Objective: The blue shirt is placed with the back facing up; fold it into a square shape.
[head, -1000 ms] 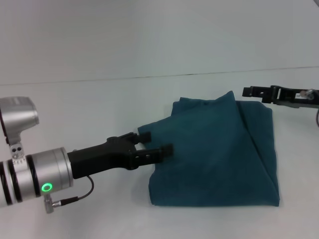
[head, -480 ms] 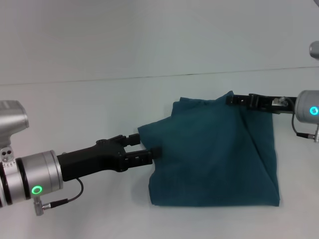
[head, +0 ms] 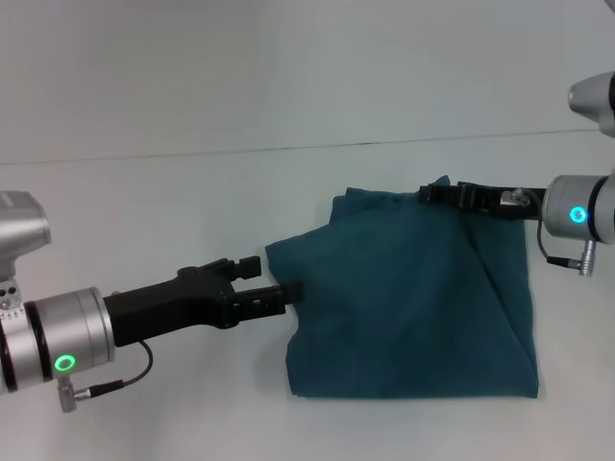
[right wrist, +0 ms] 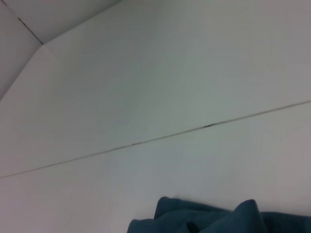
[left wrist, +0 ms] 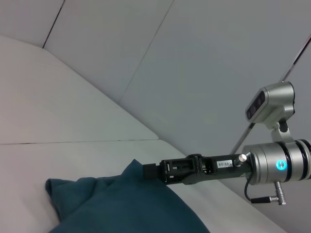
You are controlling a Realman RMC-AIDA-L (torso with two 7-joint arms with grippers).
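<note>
Teal-blue cotton shirt [head: 413,298], folded roughly square, lies centre-right on the white table [head: 144,211]. Left gripper [head: 274,279], jaws parted and empty, sits at its left edge; right gripper [head: 430,194], grip unclear, could snag the top corner and undo the fold

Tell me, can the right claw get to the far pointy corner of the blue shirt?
Probably yes. The right claw is already at the blue shirt's far peak, with nothing in between.

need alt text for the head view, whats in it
A blue shirt, folded into a rough square, lies on a white table. The left end effector reaches in from the left, its open fingers at the shirt's left edge, while the right end effector reaches in from the right to the shirt's far edge.
</note>
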